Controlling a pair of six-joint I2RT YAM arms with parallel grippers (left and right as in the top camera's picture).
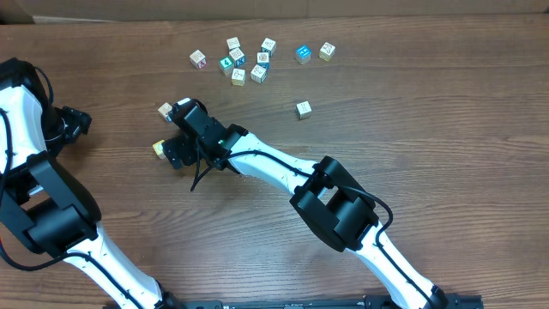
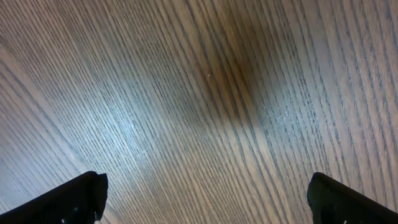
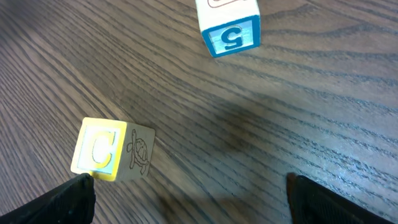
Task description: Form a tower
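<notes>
Brown wood-grain table (image 1: 429,129) is seen throughout, with loose picture cubes (image 1: 249,60) scattered near its far edge and one single cube (image 1: 303,109) set apart from them. The right gripper (image 1: 171,130) is spread wide, and nothing is gripped between its fingers. Another cube (image 1: 165,110), cream on top, is found just beside that gripper on its far side. A yellow cube (image 3: 99,149) marked C is seen lying next to one right finger. The left gripper (image 2: 205,193) is spread fully over bare wood, with nothing in it.
</notes>
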